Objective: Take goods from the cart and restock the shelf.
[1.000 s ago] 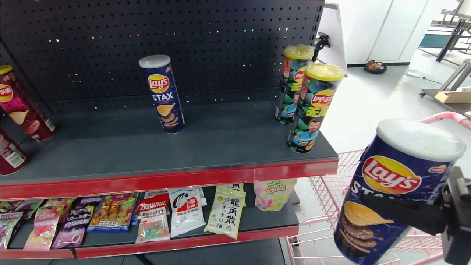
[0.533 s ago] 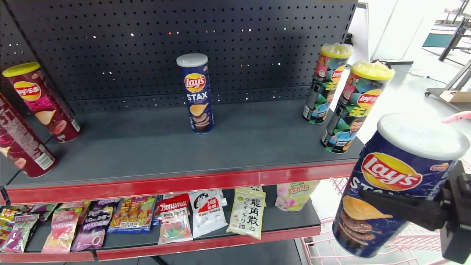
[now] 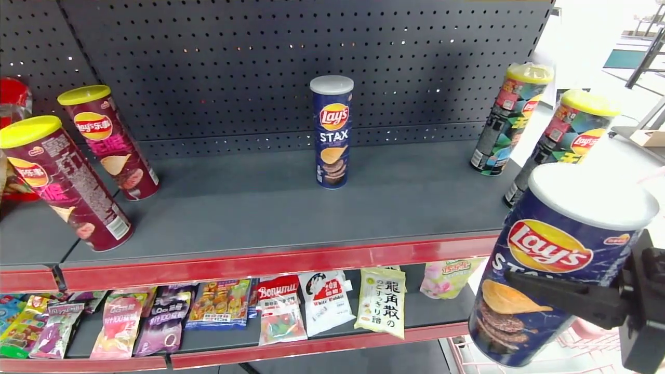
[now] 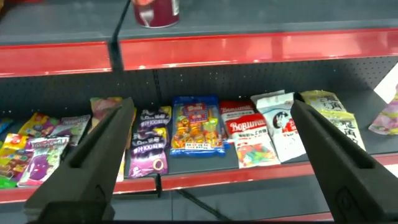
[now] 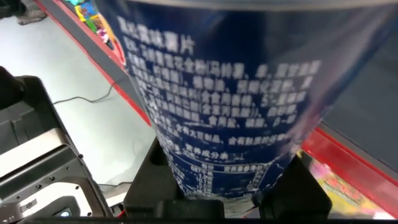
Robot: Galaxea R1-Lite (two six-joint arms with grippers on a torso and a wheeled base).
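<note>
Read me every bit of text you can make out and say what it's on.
"Lay's STAX": upright blue can on the upper shelf.
"Lay's": held blue can and red can.
"White Rabbit": white bag on the lower shelf.
"龍角散": pale yellow bag beside it.
Some other print: too small or blurred.

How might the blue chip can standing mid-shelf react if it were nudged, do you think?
The blue chip can is tall on a narrow base, so it probably tips easily. Toppled, its round body would likely roll along the flat shelf.
</note>
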